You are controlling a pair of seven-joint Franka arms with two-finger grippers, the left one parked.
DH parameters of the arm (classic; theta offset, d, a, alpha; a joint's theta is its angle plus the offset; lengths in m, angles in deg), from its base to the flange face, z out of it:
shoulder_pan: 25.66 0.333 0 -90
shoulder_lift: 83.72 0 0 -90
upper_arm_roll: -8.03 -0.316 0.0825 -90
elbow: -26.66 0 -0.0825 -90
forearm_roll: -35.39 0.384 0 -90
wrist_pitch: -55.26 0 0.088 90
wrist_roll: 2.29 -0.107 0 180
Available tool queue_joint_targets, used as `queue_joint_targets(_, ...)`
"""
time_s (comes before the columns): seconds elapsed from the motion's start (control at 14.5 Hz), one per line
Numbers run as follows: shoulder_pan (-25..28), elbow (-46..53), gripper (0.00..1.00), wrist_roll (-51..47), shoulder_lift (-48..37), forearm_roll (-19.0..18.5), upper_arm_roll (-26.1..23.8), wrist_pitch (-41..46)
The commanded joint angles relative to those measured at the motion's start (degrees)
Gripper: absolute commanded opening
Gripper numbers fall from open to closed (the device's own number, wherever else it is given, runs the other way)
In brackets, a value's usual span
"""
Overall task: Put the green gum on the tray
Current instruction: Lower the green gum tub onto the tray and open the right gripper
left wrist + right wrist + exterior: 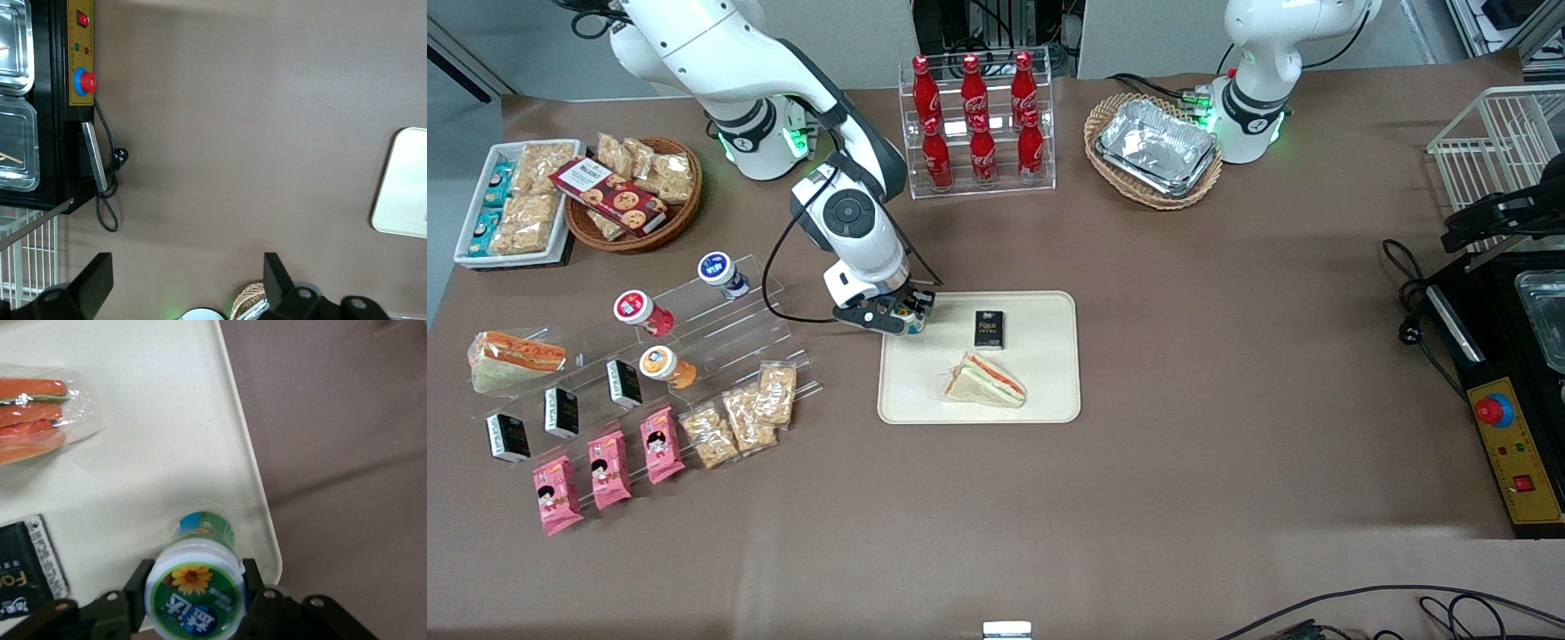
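- The tray, mid-frame in the front view, holds a wrapped sandwich nearest the camera, then a black packet.
- The gripper is clamped on the green gum above the tray's upper-left corner.
- Only the right wrist view shows the green gum's flower-marked lid.
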State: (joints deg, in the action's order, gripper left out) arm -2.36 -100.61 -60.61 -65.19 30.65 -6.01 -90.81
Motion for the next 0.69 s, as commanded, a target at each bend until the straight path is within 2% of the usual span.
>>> queue_joint_targets(0.0,0.34,1.05,0.6,-1.71,1.42,-1.76,0.07,-1.67)
queue_joint_targets(0.07,0.34,1.05,0.62,-1.62,1.6,-1.76,0.07,-2.19)
queue_joint_targets(0.14,0.34,1.05,0.75,-1.62,1.77,-1.76,0.07,-2.29)
queue_joint_targets(0.21,0.25,1.05,0.97,-1.62,1.77,-1.76,0.07,-2.29)
queue_joint_targets(0.48,-0.72,1.05,0.99,-0.66,-1.29,-1.76,0.42,-1.5)
queue_joint_targets(0.62,-2.38,2.71,0.99,-0.04,-3.84,-1.41,1.21,1.91)
